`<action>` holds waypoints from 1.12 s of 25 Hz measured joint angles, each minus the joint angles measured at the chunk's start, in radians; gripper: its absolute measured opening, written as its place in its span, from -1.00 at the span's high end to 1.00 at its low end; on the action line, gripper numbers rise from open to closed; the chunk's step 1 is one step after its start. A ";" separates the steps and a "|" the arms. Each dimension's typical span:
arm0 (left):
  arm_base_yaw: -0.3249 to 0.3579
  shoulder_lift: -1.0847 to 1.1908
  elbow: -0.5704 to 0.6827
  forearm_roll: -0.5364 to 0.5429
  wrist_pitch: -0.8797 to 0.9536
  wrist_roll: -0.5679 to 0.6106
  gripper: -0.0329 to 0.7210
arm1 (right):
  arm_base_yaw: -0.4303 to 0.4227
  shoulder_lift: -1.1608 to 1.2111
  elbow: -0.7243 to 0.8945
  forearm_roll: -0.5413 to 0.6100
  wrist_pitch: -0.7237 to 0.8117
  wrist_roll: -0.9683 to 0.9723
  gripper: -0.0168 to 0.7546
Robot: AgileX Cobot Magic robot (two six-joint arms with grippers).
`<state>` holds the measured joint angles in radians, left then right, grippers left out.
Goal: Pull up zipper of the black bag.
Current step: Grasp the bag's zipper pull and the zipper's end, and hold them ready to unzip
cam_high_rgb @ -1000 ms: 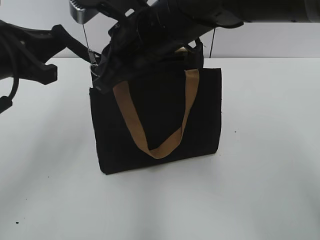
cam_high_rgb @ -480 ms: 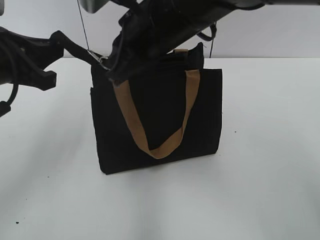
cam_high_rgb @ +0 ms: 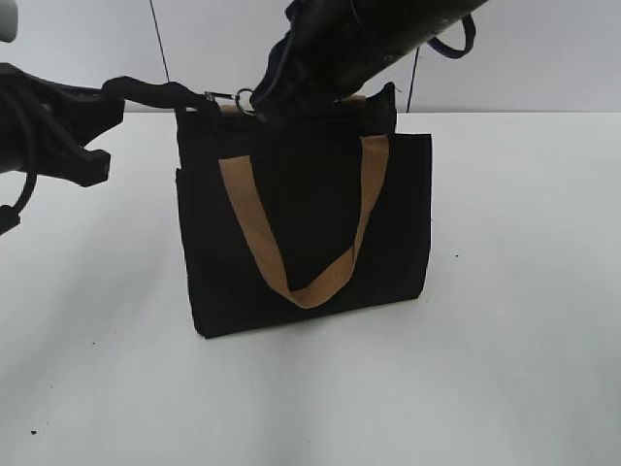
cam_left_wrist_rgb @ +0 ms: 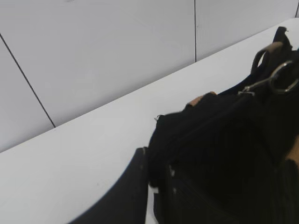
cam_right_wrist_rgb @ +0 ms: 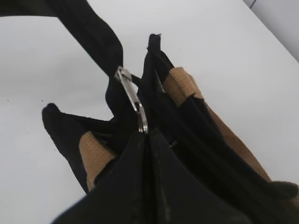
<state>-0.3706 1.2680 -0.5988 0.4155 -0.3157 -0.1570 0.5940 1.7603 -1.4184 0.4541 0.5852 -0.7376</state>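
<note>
The black bag (cam_high_rgb: 301, 223) stands upright on the white table, its tan handle (cam_high_rgb: 310, 286) hanging down the front. My left gripper (cam_high_rgb: 101, 108) is shut on the black fabric end at the bag's top left corner; in the left wrist view (cam_left_wrist_rgb: 159, 179) the fabric is pinched between its jaws. My right gripper (cam_high_rgb: 260, 105) reaches in from the upper right and is shut on the zipper's silver pull tab (cam_right_wrist_rgb: 132, 100), its fingertips (cam_right_wrist_rgb: 148, 137) closed over the tab's lower end. The pull ring (cam_left_wrist_rgb: 282, 77) also shows in the left wrist view.
The white table (cam_high_rgb: 505, 369) stretches around the bag on all sides. A white panelled wall with dark seams (cam_high_rgb: 160, 44) stands close behind it. My right arm (cam_high_rgb: 369, 39) hangs over the bag's top.
My right gripper has moved rightward along the bag's top edge with the pull tab, away from the left corner. My left gripper has stayed on the corner.
</note>
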 joint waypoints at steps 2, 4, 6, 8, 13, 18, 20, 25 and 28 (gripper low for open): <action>0.004 0.000 0.000 0.002 0.013 0.000 0.83 | -0.022 0.000 0.000 0.007 0.008 0.017 0.99; 0.012 0.000 0.000 0.002 0.024 0.000 0.83 | -0.042 0.000 0.000 0.010 0.020 0.028 0.99; 0.024 0.001 0.000 0.002 0.035 0.000 0.83 | -0.067 0.000 0.000 0.011 0.039 0.033 0.99; 0.034 0.001 0.000 0.005 0.036 0.000 0.83 | -0.089 0.000 0.000 0.021 0.058 0.035 0.99; 0.052 0.002 0.000 0.004 0.068 0.000 0.83 | -0.165 0.000 0.000 0.008 0.115 0.057 0.99; 0.053 0.002 0.000 0.004 0.098 0.000 0.83 | -0.229 -0.001 0.000 -0.021 0.169 0.098 0.99; 0.053 0.002 0.000 0.004 0.102 0.000 0.83 | -0.252 -0.001 0.000 -0.046 0.187 0.123 0.99; 0.054 0.002 0.000 0.002 0.111 0.000 0.83 | -0.291 -0.002 0.000 -0.103 0.213 0.177 0.99; 0.054 0.002 0.000 0.002 0.111 0.000 0.83 | -0.291 -0.002 0.000 -0.103 0.218 0.182 0.99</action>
<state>-0.3161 1.2697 -0.5988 0.4176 -0.2046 -0.1570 0.3032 1.7585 -1.4184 0.3507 0.8034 -0.5557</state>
